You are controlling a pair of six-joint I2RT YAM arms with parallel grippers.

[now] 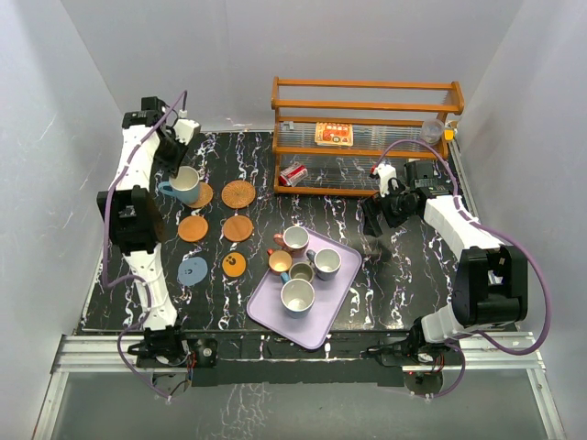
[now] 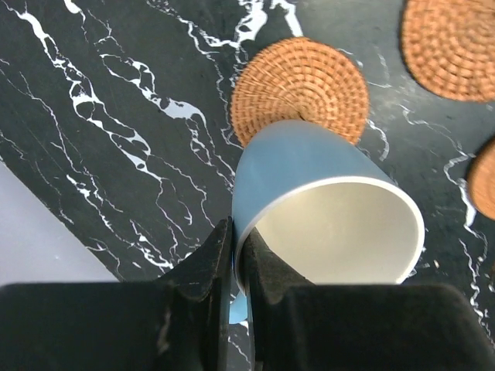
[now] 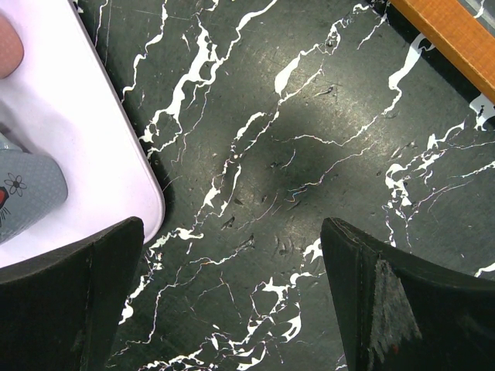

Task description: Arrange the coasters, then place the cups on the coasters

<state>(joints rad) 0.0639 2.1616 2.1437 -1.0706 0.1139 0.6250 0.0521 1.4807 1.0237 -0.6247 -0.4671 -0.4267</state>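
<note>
Left hand (image 2: 237, 236) is pinched shut on the rim of the blue cup (image 2: 309, 166), partly over a woven coaster (image 2: 298, 81). Next it must be centred and let go.

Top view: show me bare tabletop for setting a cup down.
Bare: the marble between the lilac tray, the wooden rack and the open right gripper. Crowded: six coasters packed between the left arm and the tray, which is full of cups.

there were six coasters near the table's left edge: two rattan coasters (image 1: 238, 193), two plain orange coasters (image 1: 193, 227), one grey-blue coaster (image 1: 192, 270), one dotted coaster (image 1: 235, 265). six cups stood in all: one blue cup (image 1: 188, 186) and five tray cups (image 1: 297, 296) on one lilac tray (image 1: 328, 307). one rack (image 1: 367, 84), one can (image 1: 293, 174), one packet (image 1: 334, 134).
</note>
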